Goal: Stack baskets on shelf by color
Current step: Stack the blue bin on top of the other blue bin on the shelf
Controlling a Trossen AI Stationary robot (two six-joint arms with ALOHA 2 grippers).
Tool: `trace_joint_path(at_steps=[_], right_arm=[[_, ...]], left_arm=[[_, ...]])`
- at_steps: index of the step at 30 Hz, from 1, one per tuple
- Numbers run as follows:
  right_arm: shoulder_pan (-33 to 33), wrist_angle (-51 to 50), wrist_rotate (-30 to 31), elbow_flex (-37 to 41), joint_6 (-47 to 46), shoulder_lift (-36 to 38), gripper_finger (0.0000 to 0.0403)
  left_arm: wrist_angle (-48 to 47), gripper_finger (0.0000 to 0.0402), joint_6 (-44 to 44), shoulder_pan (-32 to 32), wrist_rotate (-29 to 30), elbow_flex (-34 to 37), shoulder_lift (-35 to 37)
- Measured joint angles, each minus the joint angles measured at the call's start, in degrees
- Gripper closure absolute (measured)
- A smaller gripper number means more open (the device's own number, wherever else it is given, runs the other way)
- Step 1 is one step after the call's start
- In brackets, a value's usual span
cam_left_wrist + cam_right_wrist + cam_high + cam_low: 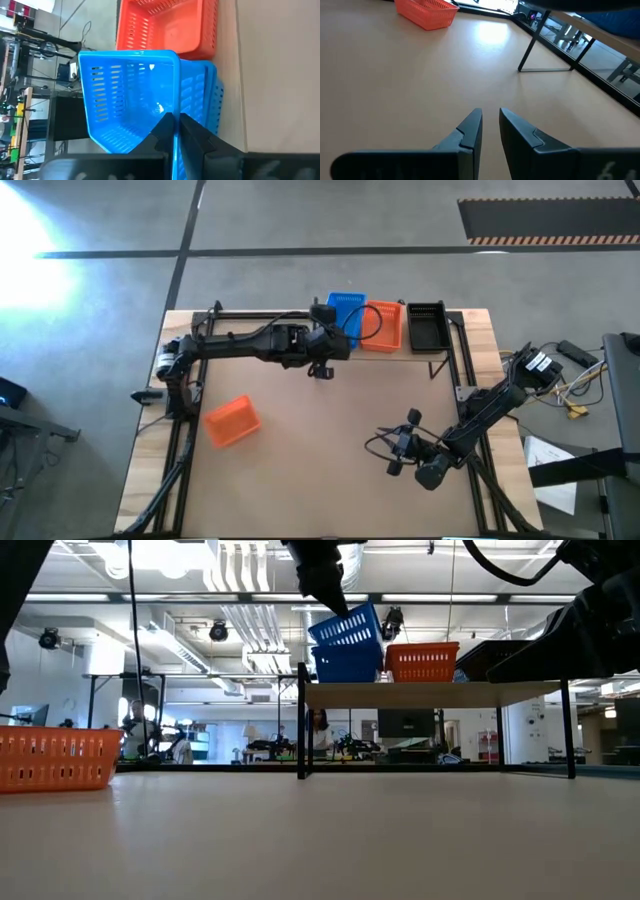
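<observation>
The wooden table (330, 480) carries everything, and the shelf (430, 693) stands along its far edge, on dark thin legs. On the shelf three piles sit side by side: blue baskets (346, 308) at the left end, orange baskets (384, 325) in the middle, black baskets (427, 326) at the right end. The left arm reaches across to the blue pile, and the left gripper (173, 125) pinches the rim of the top blue basket (347, 628) – its fingers pressed together on the wall. That basket hangs tilted, one end raised, its lower end resting in the blue one beneath it. The right gripper (490, 125) hovers low over the bare table near its right front, its fingers only a narrow gap apart, holding nothing. A lone orange basket (232, 421) lies on the table's left side – well apart from the shelf.
</observation>
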State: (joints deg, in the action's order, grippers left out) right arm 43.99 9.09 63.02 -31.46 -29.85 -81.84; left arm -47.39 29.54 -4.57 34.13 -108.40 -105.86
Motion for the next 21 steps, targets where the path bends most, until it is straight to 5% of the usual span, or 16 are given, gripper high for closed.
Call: trace_joint_path(at_steps=[9,21], right_arm=[[0.0,0.0,0.0,0.0,0.0,0.0,0.0344],[0.0,0.0,0.0,0.0,0.0,0.0,0.0344]], left_arm=[[0.2,0.0401,3.0,0.2,6.6,0.0,-0.7],[-1.7,0.0388,2.3,0.2,4.9,0.0,-2.3]])
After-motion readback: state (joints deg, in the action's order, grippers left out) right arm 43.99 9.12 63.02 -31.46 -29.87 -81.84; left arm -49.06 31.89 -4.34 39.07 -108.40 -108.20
